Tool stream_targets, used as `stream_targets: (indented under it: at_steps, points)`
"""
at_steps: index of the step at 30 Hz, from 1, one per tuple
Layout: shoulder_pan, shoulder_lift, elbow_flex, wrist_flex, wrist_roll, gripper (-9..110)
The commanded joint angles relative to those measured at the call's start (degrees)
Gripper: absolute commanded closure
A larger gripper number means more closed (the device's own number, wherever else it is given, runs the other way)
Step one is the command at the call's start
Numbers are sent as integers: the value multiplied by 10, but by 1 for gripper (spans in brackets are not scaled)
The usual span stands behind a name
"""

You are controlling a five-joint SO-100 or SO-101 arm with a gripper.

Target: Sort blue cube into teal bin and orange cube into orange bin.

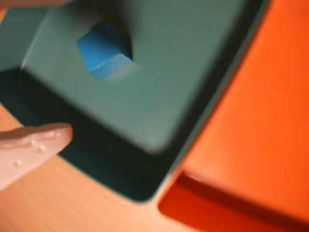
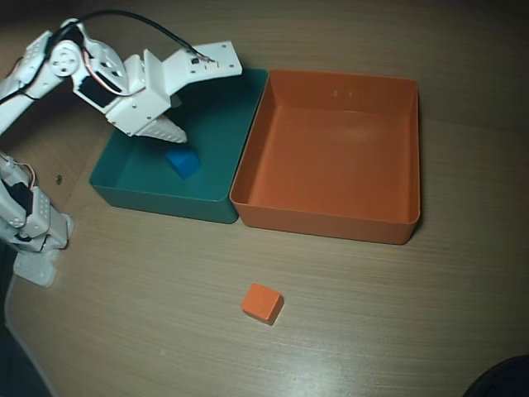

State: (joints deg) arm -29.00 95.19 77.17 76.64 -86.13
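Note:
The blue cube (image 2: 183,161) lies on the floor of the teal bin (image 2: 157,198), near its front wall in the overhead view. My gripper (image 2: 212,103) hangs over the teal bin just above the cube, open and holding nothing. In the wrist view the blue cube (image 1: 104,50) rests loose on the teal bin (image 1: 159,96) floor, and one pale fingertip (image 1: 43,140) shows at the lower left. The orange bin (image 2: 331,223) stands against the teal bin's right side with nothing in it. The orange cube (image 2: 262,303) sits on the wooden table in front of both bins.
The arm's white base (image 2: 33,231) stands at the left edge of the table. A black cable (image 2: 132,16) loops over the arm. A dark object (image 2: 500,380) pokes in at the bottom right corner.

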Motion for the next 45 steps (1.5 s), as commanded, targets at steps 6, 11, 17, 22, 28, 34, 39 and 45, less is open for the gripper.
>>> stream_targets:
  at_steps: [6, 11, 17, 22, 28, 34, 39, 45]
  points:
    - [178, 47, -143, -4, -4, 86]
    - [270, 4, -197, -4, -4, 80]
    - [316, -91, -257, -18, -4, 70]
    - [334, -198, -298, -98, -4, 66]
    - [356, -277, -302, -178, -4, 66]
    - [368, -325, -301, -181, -4, 66]
    - [364, -379, -302, -189, -4, 66]
    - [359, -419, -302, -188, -4, 66]
